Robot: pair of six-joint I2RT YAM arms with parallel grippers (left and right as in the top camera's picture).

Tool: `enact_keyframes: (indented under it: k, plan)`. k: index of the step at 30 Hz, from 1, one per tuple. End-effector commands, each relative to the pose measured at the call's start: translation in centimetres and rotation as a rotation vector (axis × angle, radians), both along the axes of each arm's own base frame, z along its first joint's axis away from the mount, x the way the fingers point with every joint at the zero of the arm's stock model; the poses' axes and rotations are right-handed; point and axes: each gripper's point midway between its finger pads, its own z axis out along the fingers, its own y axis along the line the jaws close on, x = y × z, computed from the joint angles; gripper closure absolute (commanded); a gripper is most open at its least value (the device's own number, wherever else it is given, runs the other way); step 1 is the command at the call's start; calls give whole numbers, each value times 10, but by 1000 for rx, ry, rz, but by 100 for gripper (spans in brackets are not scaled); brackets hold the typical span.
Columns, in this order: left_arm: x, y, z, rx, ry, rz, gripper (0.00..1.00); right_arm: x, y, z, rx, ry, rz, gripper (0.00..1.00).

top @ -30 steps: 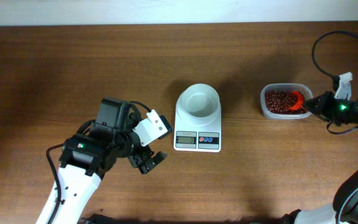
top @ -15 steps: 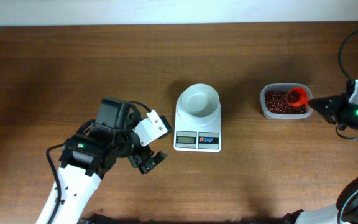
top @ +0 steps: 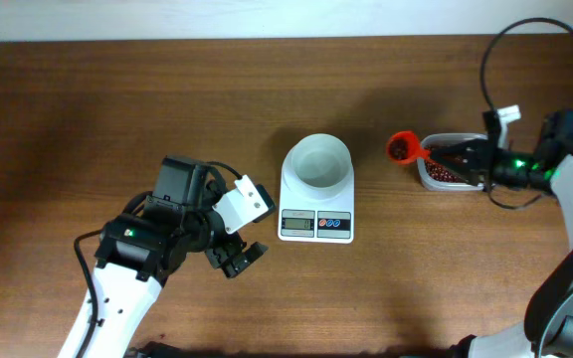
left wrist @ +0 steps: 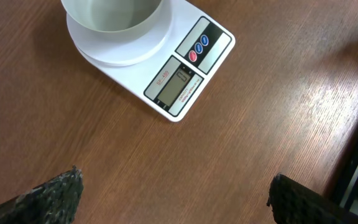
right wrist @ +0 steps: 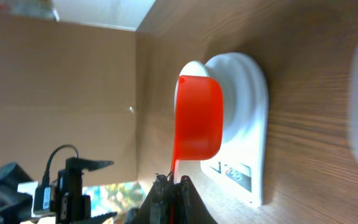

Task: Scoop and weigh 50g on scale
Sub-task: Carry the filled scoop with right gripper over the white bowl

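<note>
Right jaws clamp the scoop (top: 403, 147), its beans (top: 399, 149) right of centre between tub (top: 423, 177) and scale (top: 315, 203); left jaws gape idle. A tilt short of the bowl (top: 317, 164) would scatter them onto the surface (top: 416, 283).

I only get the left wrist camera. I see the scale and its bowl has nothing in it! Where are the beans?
Observer: Some beans sit in a red scoop, over the table just right of the scale.
Operator: Who's holding the scoop?
Observer: The right fingers are shut on its handle.
Operator: Are there more beans anywhere?
Observer: Yes, a clear tub farther right of the scale has more in it.
</note>
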Motion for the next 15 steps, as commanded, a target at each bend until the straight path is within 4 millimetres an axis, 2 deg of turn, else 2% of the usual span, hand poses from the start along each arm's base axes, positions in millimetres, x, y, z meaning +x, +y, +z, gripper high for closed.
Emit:
enact_keyframes:
  k: [1, 5, 9, 13, 15]
  plan:
    - [3, -2, 9, -18, -24, -12, 1, -2, 38, 7, 32, -61, 115, 96]
    - [3, -2, 9, -18, -24, -12, 1, 6, 80, 9, -22, -207, 243, 96]
    - [3, -2, 9, -18, -24, -12, 1, 16, 111, -10, -192, -263, 296, 96]
    - [2, -2, 9, -18, -23, -12, 1, 26, 130, -31, -407, -361, 338, 96]
    - [2, -2, 9, -18, -23, -12, 1, 30, 134, -33, -449, -405, 351, 96]
